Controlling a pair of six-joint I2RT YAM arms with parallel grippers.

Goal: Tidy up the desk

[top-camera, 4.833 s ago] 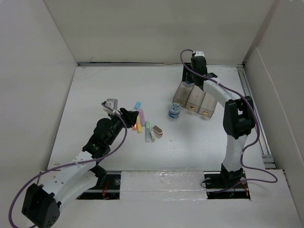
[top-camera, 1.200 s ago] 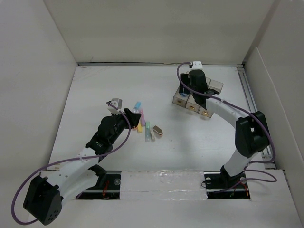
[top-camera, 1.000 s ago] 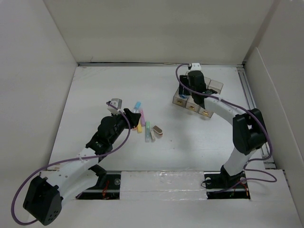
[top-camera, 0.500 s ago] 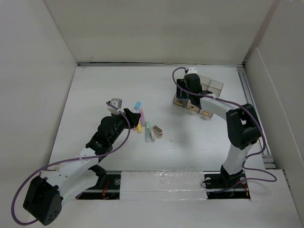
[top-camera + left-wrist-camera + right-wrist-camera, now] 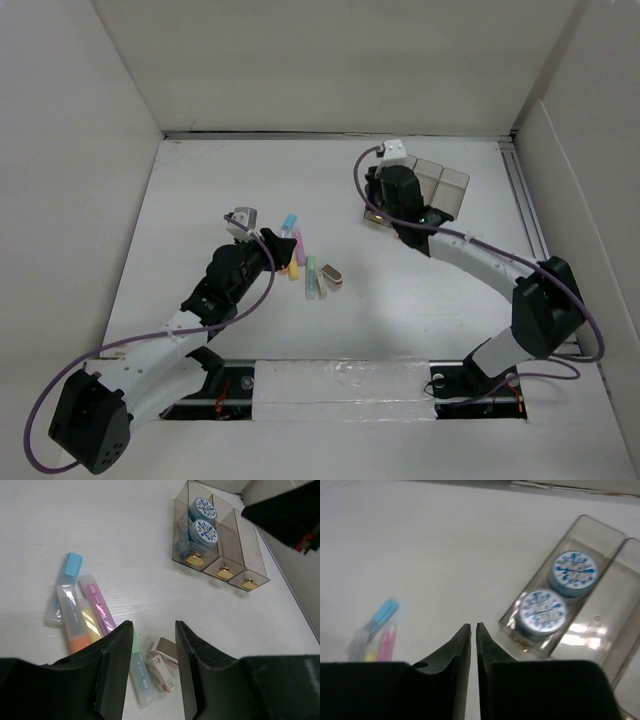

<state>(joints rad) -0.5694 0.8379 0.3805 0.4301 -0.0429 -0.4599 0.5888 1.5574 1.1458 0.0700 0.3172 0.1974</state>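
On the white desk [image 5: 200,190], a translucent three-compartment bin [image 5: 440,185] holds two blue tins [image 5: 542,614] in its left compartment. My right gripper [image 5: 473,626] hovers just left of the bin, shut with nothing between its fingers. A cluster of highlighters [image 5: 298,255] lies mid-desk: blue [image 5: 65,587], pink [image 5: 97,602], yellow-orange [image 5: 85,625] and green [image 5: 140,680]. Two small erasers [image 5: 162,672] sit beside the green one. My left gripper [image 5: 153,626] hangs open above the left side of the highlighter cluster, touching nothing.
White upright panels [image 5: 90,150] wall the desk on three sides. A metal rail [image 5: 530,220] runs along the right edge. The bin's middle and right compartments [image 5: 240,550] hold nothing. The right arm [image 5: 480,255] stretches across the desk's right half.
The blue tin that stood on the desk beside the bin now sits in it. My right gripper has drawn left off the bin and shut. The left arm has barely moved.
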